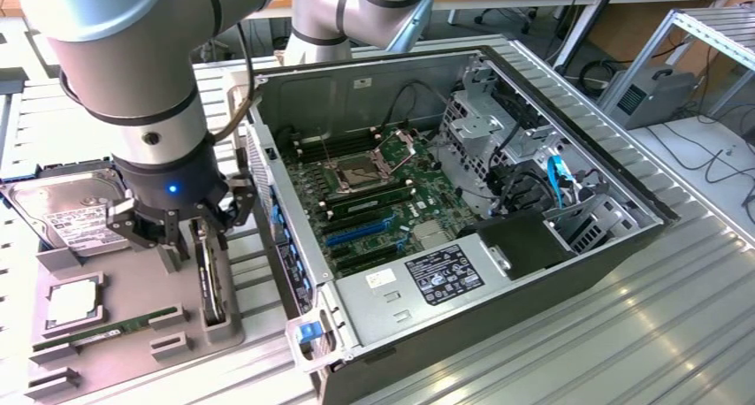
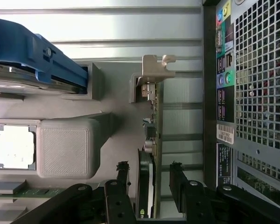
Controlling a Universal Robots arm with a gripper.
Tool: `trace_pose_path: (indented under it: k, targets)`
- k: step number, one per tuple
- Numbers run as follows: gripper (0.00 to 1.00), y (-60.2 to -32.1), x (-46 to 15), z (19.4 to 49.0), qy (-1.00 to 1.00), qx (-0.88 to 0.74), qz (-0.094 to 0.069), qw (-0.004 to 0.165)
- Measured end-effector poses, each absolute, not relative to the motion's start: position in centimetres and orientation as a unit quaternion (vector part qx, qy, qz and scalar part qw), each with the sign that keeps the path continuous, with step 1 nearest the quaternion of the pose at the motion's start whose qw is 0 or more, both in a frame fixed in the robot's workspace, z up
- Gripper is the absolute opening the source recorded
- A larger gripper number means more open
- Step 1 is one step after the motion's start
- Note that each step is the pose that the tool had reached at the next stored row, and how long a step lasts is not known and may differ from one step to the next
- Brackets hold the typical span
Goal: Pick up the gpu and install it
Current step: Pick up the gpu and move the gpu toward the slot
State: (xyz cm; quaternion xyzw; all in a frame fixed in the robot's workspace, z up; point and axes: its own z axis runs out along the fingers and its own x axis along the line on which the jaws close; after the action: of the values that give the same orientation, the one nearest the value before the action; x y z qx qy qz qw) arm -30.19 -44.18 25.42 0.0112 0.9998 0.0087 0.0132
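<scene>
Can't read any sticker text here, just counting one open PC tower (image 1: 354, 91), one gray parts tray (image 1: 130, 290), one hard drive (image 1: 71, 212), one gpu (image 1: 212, 286), one RAM stick (image 1: 106, 331) and one CPU (image 1: 73, 301), with the gpu on edge in its tray slot beside the tower, straddled by the gripper (image 1: 194, 246), spread wide.

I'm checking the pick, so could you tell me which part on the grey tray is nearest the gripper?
The gpu, the dark card standing on edge, straddled by the open gripper; the hard drive, CPU and RAM stick sit farther off.
</scene>
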Motion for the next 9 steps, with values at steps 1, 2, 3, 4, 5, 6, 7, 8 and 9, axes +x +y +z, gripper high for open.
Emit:
trace_pose_path:
  k: [1,2,3,4,5,6,7,8,9]
  targets:
    - [0.48,-44.18,-30.19,25.38,1.0,0.011,0.009,0.013]
    - [0.48,-44.18,-30.19,25.33,1.0,0.011,0.009,0.013]
    - [0.48,-44.18,-30.19,25.3,1.0,0.011,0.009,0.013]
    - [0.48,-44.18,-30.19,25.25,1.0,0.011,0.009,0.013]
    - [0.48,-44.19,-30.19,25.22,1.0,0.011,0.009,0.013]
    - [0.48,-44.19,-30.19,25.18,1.0,0.011,0.009,0.013]
    - [0.48,-44.19,-30.19,25.13,1.0,0.011,0.009,0.013]
    - [0.48,-44.19,-30.19,25.09,1.0,0.011,0.009,0.013]
    - [0.48,-44.19,-30.19,25.04,1.0,0.011,0.009,0.013]
